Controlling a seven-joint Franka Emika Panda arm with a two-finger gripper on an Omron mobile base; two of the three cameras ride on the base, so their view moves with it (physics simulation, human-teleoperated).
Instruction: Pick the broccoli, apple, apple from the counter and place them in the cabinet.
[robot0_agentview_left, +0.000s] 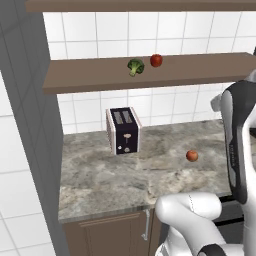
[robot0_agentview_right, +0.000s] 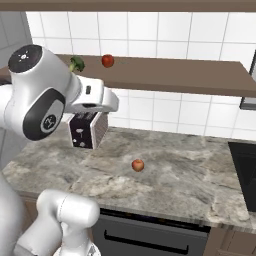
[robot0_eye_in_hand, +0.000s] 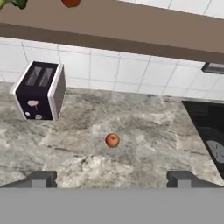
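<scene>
Your claw (robot0_eye_in_hand: 112, 179) hangs wide open and empty above the worktop (robot0_eye_in_hand: 144, 157). The remaining apple (robot0_eye_in_hand: 112, 140) looks small, firm, smooth and likely to roll; pinch it across its widest middle.

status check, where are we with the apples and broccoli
Pincer open, empty, above counter. Broccoli and red apple on cabinet. Orange apple on counter, path clear; toaster off to side.
</scene>
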